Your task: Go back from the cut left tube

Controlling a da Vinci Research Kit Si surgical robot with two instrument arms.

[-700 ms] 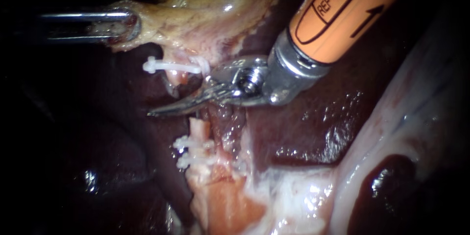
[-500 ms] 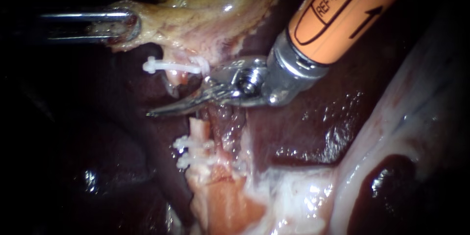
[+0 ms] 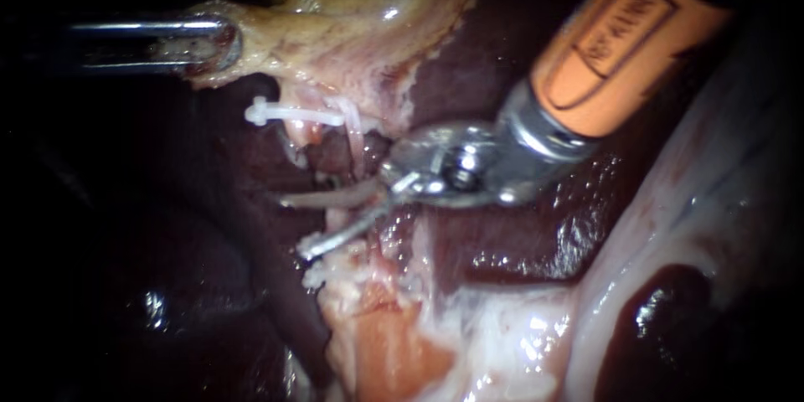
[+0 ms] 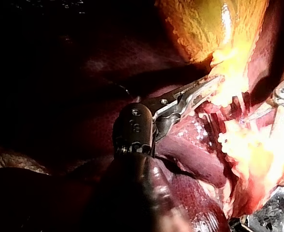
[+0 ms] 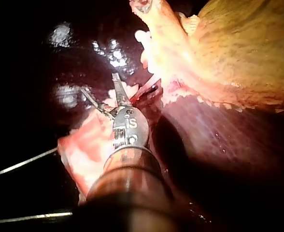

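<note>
Gaping cut left tube [image 3: 303,131], white-clipped ends

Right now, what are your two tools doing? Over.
Left instrument: jaws shut on gallbladder. Right instrument: blades open at cut tube, holding nothing. White clip nearby, apart from blades. Over.

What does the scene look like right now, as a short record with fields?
left instrument: clamped on gallbladder edge
right instrument: blades apart, holding nothing, above lower clips
white clip: across tube stump under gallbladder
liver: dark, glistening, beneath everything
</note>
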